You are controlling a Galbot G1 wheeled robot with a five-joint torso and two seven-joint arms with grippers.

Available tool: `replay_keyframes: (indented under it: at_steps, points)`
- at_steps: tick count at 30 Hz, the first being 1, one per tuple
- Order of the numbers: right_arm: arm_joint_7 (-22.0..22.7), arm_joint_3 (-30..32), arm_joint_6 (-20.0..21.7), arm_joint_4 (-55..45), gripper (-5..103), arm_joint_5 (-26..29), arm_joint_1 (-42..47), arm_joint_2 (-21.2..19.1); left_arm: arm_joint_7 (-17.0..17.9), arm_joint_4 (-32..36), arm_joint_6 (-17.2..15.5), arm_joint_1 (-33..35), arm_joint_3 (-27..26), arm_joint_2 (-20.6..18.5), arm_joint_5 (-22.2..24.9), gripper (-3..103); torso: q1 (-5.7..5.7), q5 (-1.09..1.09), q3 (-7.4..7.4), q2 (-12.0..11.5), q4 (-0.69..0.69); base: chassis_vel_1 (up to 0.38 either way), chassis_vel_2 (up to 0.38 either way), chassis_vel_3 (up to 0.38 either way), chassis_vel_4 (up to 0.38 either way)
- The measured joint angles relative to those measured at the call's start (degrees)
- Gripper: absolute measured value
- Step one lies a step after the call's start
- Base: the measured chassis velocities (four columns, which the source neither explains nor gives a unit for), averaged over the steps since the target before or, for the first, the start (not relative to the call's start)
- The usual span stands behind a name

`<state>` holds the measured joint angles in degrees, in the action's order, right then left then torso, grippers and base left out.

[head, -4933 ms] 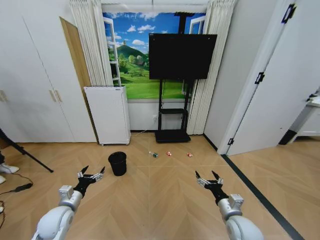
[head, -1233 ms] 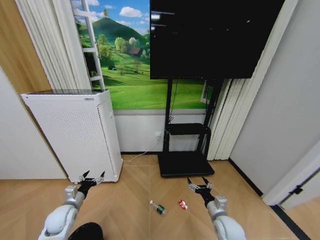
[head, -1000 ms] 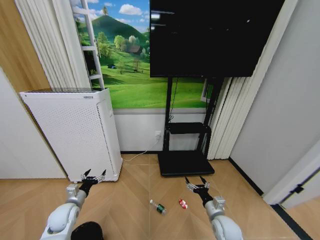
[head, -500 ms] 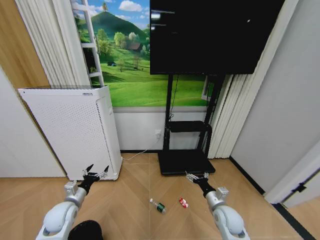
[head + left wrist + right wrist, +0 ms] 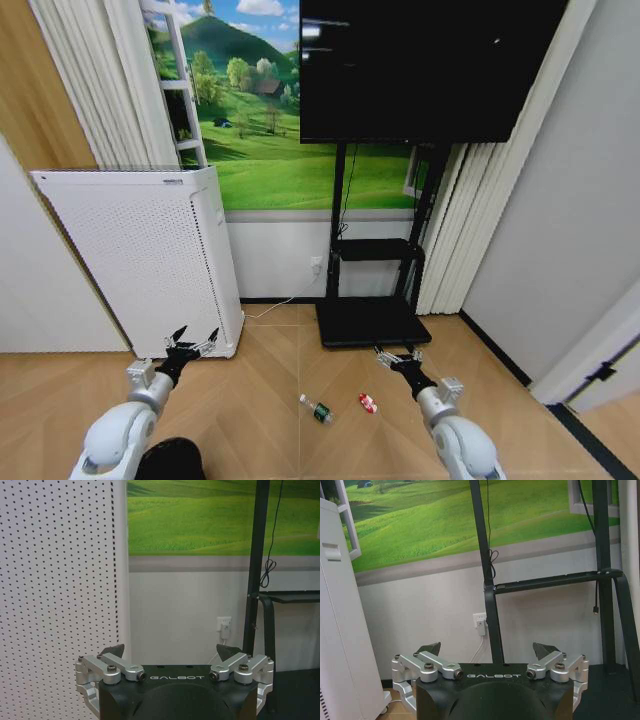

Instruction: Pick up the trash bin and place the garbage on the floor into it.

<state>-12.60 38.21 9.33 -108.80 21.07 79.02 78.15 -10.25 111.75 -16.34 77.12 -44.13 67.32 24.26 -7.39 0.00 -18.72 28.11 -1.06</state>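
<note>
Standing against the far wall, the white perforated appliance sat left of the black TV stand. On the wooden floor, the trash bin showed at the near left edge, apparently just beside the left arm. The left gripper and right gripper both hung above the floor, fingers spread wide and empty. Between them lay a small bottle and, right of it, a red wrapper.
</note>
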Motion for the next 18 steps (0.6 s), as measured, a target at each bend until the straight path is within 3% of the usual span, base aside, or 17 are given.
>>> replay_keyframes:
  at_steps: [18]
  points:
    - [0.3,0.7,-1.0,0.5,100,0.9,0.4,-0.6,0.5,0.6,0.1,0.5,-0.4,1.9,-1.9,100,1.77,0.01,2.89,-4.7,0.01,0.0,0.0,0.0,0.0]
